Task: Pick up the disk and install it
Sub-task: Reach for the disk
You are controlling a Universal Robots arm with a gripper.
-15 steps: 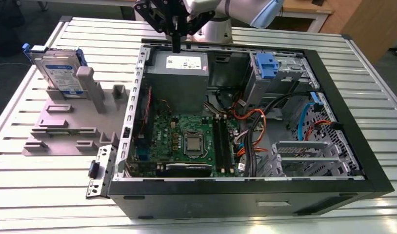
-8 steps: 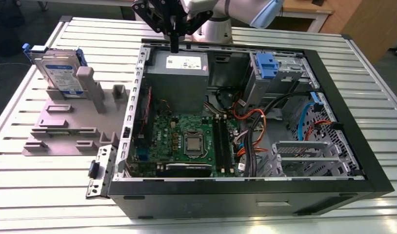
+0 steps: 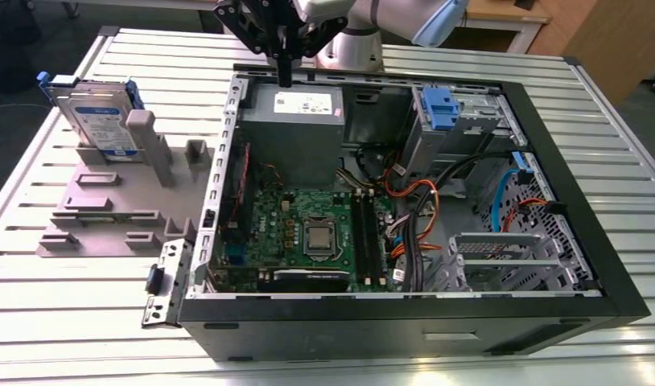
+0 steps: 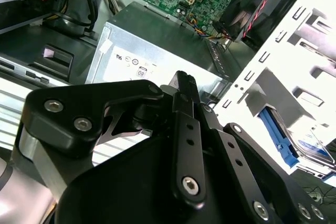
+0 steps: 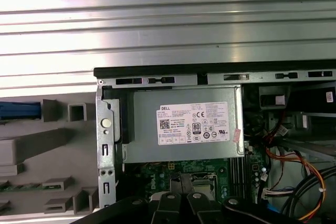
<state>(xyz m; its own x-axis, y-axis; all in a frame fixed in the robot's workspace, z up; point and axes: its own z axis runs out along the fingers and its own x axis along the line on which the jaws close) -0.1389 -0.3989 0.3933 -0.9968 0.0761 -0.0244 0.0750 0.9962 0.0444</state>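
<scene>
The disk (image 3: 96,112) stands on its edge at the upper left of the exterior view, held upright in a slot of a grey stand (image 3: 102,213) on the ribbed table (image 3: 48,322). I judge it to be stiff and rather heavy for its size, because its body is metal. Its flat faces look smooth, so they could slip between hard fingers. It is probably also sensitive to a knock or a fall, so a firm but gentle hold seems right. The upper part rises free above the stand, and I think this is the best place to take it, with the pinch across the two broad faces. The blue frame is plastic and may bend a little, so it seems a less safe place.

The disk is a flat silver rectangle with a white-and-blue label on the face toward the camera. Blue plastic runs along its edges. In the second wrist view a part of the disk (image 4: 314,148) shows behind the pale metal of the case.

Further toward the exterior view's right, at the top centre, the gripper (image 3: 286,79) hangs with its black fingers pointing down. They are pressed together and hold nothing. It is well apart from the disk, above the rear rim of the open computer case (image 3: 414,322), just over a grey metal box (image 3: 295,137) with a white label. At the upper right, inside the case, a bare blue tab (image 3: 439,108) sits in a metal bay.
</scene>
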